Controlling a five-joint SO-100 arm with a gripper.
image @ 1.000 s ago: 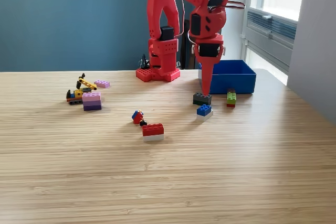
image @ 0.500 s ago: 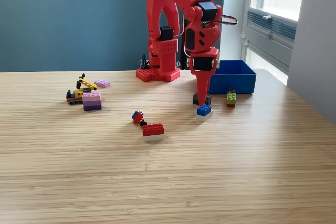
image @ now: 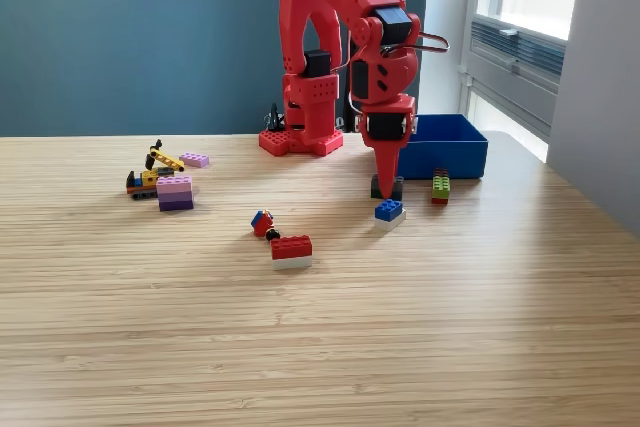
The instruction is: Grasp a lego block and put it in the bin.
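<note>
On the table (image: 420, 347), one bin (image: 450, 143); gripper (image: 386, 190) over one black brick (image: 395, 187), spread unclear.

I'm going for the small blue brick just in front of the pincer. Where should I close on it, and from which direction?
Come straight down from above and close on two opposite side walls of the blue brick. It sits on a white brick, studs up, so its short vertical sides are probably the only flat faces to pinch. The pincer already points down just behind it, by the dark brick; keep clear of that one.
</note>
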